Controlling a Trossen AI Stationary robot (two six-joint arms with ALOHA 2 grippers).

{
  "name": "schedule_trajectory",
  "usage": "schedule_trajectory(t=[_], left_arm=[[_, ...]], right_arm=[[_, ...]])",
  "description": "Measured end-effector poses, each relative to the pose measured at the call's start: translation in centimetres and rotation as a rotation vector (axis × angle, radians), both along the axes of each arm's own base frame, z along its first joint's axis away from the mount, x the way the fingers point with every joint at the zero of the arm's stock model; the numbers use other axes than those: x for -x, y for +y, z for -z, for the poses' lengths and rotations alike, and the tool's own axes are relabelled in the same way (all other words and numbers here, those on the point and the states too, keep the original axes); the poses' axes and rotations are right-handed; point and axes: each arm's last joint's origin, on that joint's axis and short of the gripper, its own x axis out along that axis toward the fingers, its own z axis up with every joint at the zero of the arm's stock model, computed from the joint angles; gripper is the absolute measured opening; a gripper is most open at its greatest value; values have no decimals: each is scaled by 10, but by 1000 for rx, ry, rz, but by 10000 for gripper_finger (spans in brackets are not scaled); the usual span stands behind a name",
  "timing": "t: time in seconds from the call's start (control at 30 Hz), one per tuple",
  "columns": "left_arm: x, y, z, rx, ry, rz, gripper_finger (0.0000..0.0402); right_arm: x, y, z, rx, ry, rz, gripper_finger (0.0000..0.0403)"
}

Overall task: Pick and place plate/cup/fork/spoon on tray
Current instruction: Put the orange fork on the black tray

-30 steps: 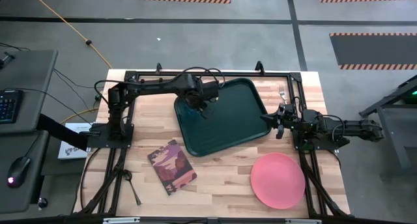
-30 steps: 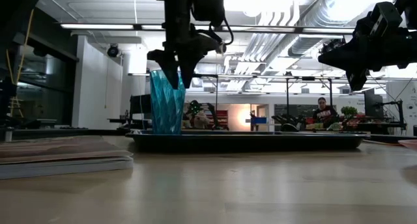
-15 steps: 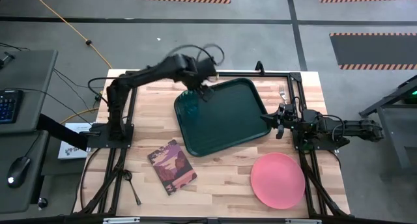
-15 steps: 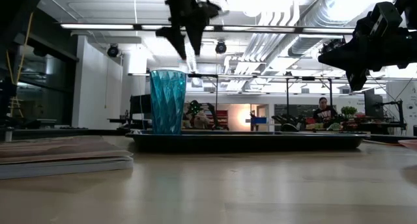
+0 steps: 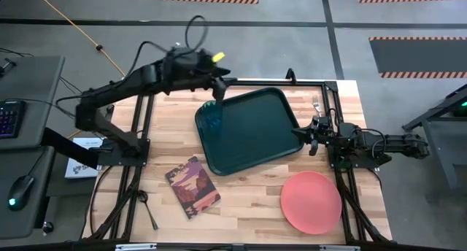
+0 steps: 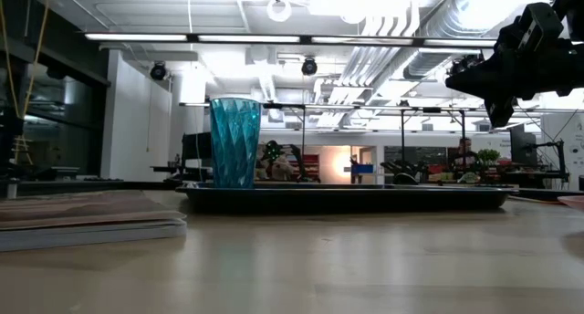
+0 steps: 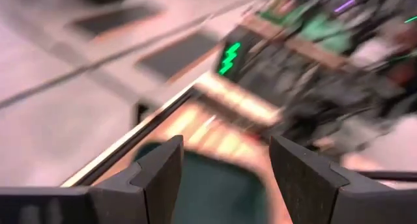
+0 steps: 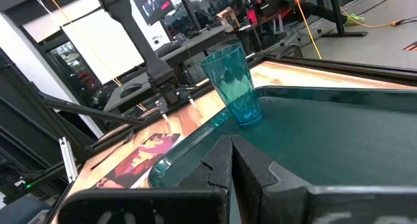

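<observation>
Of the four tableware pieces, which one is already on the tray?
The cup: it stands upright in the tray's corner. The plate, fork and spoon lie on the table outside it.

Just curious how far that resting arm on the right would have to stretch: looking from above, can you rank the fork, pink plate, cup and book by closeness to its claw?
From the right claw, at the tray's right edge:
1. Fork, just beyond it at the table's far edge.
2. Pink plate, toward the near right corner.
3. Cup, across the tray on its far left side.
4. Book, left of the tray, on the near side.
</observation>
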Motion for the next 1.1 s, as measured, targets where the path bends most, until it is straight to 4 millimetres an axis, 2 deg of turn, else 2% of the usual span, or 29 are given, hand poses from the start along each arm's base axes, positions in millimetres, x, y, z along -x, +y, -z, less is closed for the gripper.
schedule_trajectory(t=[0.2,0.3,0.4,0.47,0.57,0.63,0.73,0.87,0.97,1.1], left_arm=[[17,-16,-1,-27,-380,193,216],[25,-21,0,-28,-502,220,216],[31,-23,3,-11,-550,213,216],[34,-23,5,14,-556,195,216],[34,-22,8,34,-551,180,216],[32,-21,10,38,-537,175,216],[33,-18,11,31,-514,164,216],[39,-12,15,25,-447,210,216],[56,-8,9,20,-435,273,216],[82,-4,2,-20,-402,268,216]], right_arm=[[0,-1,-3,-26,-44,53,0],[2,-3,-20,-199,-267,87,0],[8,-6,-35,-337,-486,189,0],[12,-8,-42,-368,-597,242,0],[16,-8,-56,-319,-657,254,0],[18,-9,-72,-285,-652,245,0],[13,-11,-98,-179,-498,288,0],[-2,-20,-121,-78,-109,414,0],[-18,-32,-127,-155,137,485,0],[-41,-57,-117,-256,518,491,0]])
